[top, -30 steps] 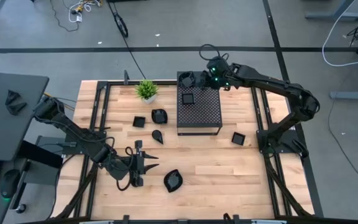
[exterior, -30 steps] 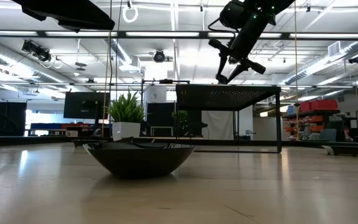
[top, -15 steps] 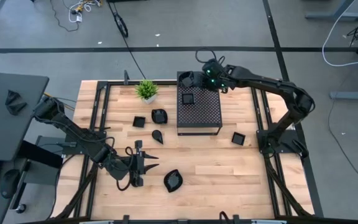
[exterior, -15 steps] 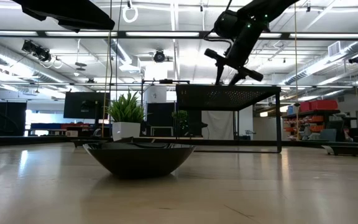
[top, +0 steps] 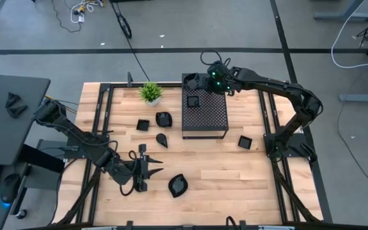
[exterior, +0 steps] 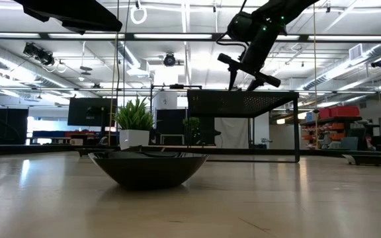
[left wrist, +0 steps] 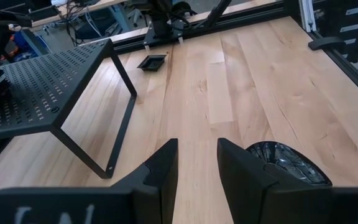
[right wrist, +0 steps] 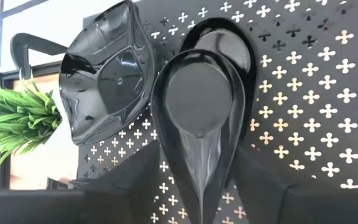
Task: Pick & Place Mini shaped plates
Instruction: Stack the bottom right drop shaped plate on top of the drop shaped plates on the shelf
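Black perforated box [top: 204, 114]: sits mid-surface on the pale wooden surface [top: 235, 179], with a square mini plate [top: 193, 100] lying on its top.
Right gripper [top: 201, 81]: hanging over the box's far corner. In the right wrist view a teardrop plate [right wrist: 202, 106] sits right in front of it, pointed end toward the camera, and a rounded leaf plate [right wrist: 104, 81] is just beside it on the perforated top. Jaws: honestly can't tell if they're gripping anything.
Left gripper [top: 141, 168]: held well above the near part of the surface, jaws released, nothing between them.
Loose plates: leaf dish [top: 178, 185] just beside the left gripper, small teardrop [top: 162, 139], rounded dish [top: 163, 119] and little square [top: 143, 124] left of the box, another square plate [top: 245, 142] to its right.
Potted plant [top: 151, 92]: near the far edge, left of the box.
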You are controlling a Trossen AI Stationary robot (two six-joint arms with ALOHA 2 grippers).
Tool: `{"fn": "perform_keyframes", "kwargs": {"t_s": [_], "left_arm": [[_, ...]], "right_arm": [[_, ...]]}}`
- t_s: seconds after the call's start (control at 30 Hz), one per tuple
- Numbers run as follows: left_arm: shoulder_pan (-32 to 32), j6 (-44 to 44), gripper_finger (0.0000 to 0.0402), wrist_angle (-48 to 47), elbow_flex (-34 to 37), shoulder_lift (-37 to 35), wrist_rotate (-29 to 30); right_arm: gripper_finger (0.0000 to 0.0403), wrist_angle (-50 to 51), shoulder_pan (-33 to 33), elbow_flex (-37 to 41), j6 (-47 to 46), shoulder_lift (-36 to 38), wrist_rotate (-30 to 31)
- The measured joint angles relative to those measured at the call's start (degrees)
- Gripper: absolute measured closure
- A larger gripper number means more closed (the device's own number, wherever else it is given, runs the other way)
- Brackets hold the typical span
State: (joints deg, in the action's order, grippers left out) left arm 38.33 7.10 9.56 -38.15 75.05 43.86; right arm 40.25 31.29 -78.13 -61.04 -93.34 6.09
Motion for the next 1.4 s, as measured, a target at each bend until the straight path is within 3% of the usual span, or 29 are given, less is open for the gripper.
{"fn": "perform_keyframes", "kwargs": {"t_s": [0.17, 0.37, 0.77, 1.2, 1.4], "left_arm": [[-0.01, 0.08, 0.0285, 0.02, 0.00, 0.00, 0.00], [0.00, 0.17, 0.0285, 0.04, 0.00, 0.00, 0.00], [0.00, 0.19, 0.0285, 0.04, 0.00, 0.00, 0.01], [-0.02, 0.19, 0.0285, 0.13, 0.00, 0.00, 0.00], [-0.02, -0.03, 0.0285, 1.78, 0.00, 0.00, 0.02]], "right_arm": [[0.0176, -0.44, 0.36, 0.00, 0.03, 0.00, 0.55], [0.0169, -1.10, 0.92, 0.00, 0.57, 0.02, 0.62], [0.0200, -2.31, 1.27, 0.00, 8.45, 0.89, 2.49], [0.0224, -0.16, 1.36, 0.00, 26.02, 1.79, 2.52], [0.0254, -1.37, 1.03, 0.00, 31.98, 1.79, 4.55]]}}
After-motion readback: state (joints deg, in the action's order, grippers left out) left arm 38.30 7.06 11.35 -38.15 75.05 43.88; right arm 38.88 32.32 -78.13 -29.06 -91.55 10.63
